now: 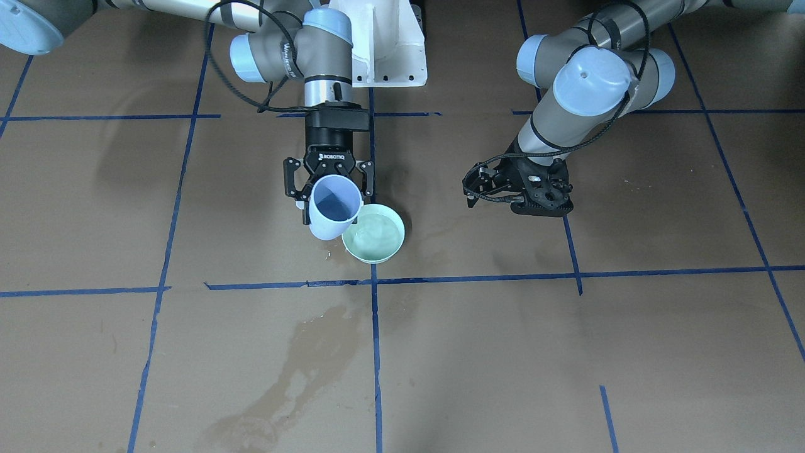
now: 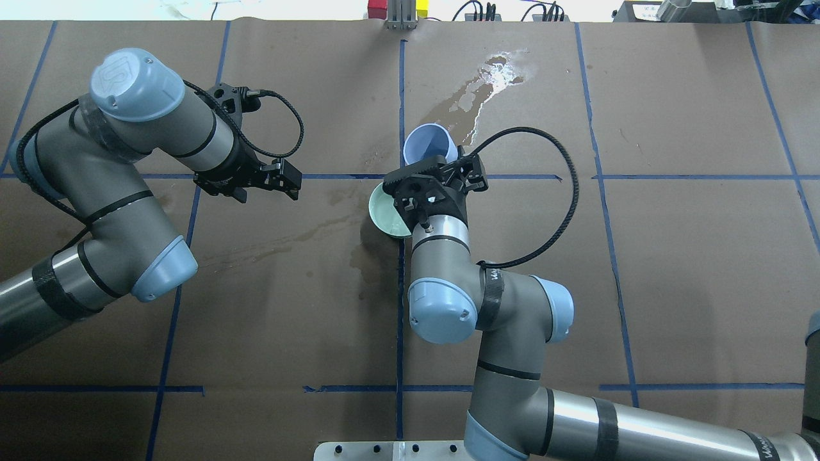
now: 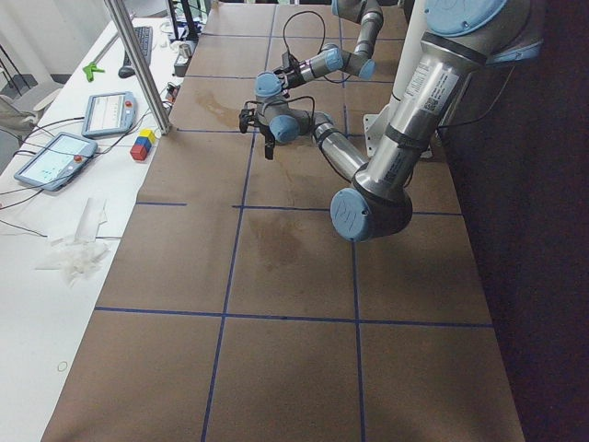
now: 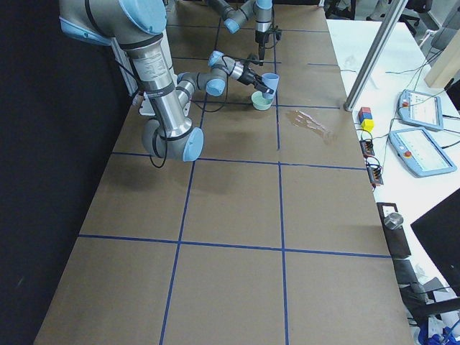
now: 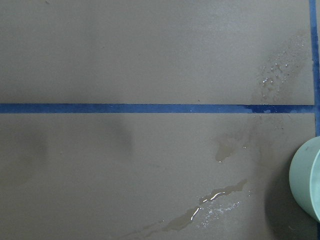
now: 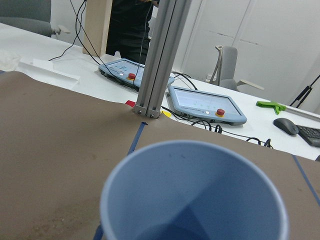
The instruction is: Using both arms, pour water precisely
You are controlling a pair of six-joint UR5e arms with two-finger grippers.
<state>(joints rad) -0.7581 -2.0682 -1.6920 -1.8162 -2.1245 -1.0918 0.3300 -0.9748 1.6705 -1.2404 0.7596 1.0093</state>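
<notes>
- The left arm stood bent at 9 o'clock in the overhead view, its wrist pointing toward 3 o'clock
- The left gripper hung over the brown paper-covered table, its fingers apart and holding nothing; it was at 9 o'clock from the bowl and well apart from it
- A dark wet streak lay on the paper between that gripper and the bowl, and it showed small glints in the left wrist view
- The pale green bowl stood upright on the table just beside the crossing of two blue tape lines
- The water lay in the bowl as a shallow clear pool with faint ripples
- The light blue cup was held off the table at 1 o'clock from the bowl, a little tilted, with its mouth open to both exterior cameras above it
- In the front-facing view the cup overlapped the bowl's rim; whether the two touched, and whether any liquid was in the cup, could not be told
- The right gripper had its fingers clamped on the cup's sides, one on each flank
- The right arm rose from 6 o'clock of the overhead view, its wrist over the bowl's near side
- A paler blotchy stain with bright glints ran toward 1 o'clock from the cup
</notes>
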